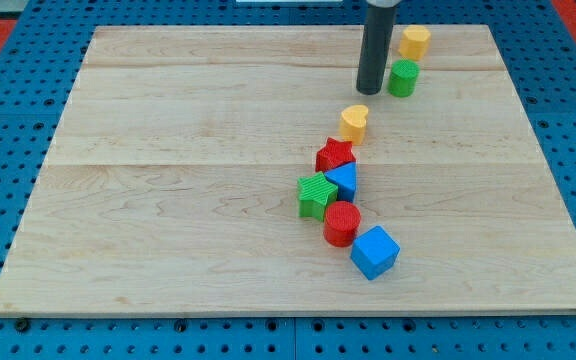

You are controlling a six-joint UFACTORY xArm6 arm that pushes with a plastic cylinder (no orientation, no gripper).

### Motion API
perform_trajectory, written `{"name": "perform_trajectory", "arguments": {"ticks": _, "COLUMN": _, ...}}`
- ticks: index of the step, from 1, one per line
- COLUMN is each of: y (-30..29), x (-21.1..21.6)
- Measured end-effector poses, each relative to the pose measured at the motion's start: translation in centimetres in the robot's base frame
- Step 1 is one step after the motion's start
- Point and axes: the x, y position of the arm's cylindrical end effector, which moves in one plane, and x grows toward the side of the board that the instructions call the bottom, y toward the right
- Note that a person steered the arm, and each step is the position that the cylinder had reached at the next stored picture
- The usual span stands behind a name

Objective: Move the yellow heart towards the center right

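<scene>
The yellow heart lies on the wooden board, right of the middle and in the upper half. My tip stands just above it toward the view's top, a small gap apart. A green cylinder-like block sits right beside the rod on the view's right. A yellow hexagonal block lies above that, near the board's top edge.
Below the heart runs a tight chain of blocks: a red star-like block, a blue triangular block, a green star, a red cylinder and a blue cube. Blue pegboard surrounds the board.
</scene>
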Motion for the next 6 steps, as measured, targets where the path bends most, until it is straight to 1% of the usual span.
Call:
{"name": "perform_trajectory", "arguments": {"ticks": 1, "y": 2.0, "x": -1.1}}
{"name": "perform_trajectory", "arguments": {"ticks": 2, "y": 2.3, "x": -1.1}}
{"name": "perform_trajectory", "arguments": {"ticks": 3, "y": -0.9, "x": 1.8}}
{"name": "perform_trajectory", "arguments": {"ticks": 4, "y": -10.9, "x": 0.4}}
{"name": "perform_trajectory", "arguments": {"ticks": 5, "y": -12.6, "x": 7.8}}
{"name": "perform_trajectory", "arguments": {"ticks": 6, "y": -8.0, "x": 8.2}}
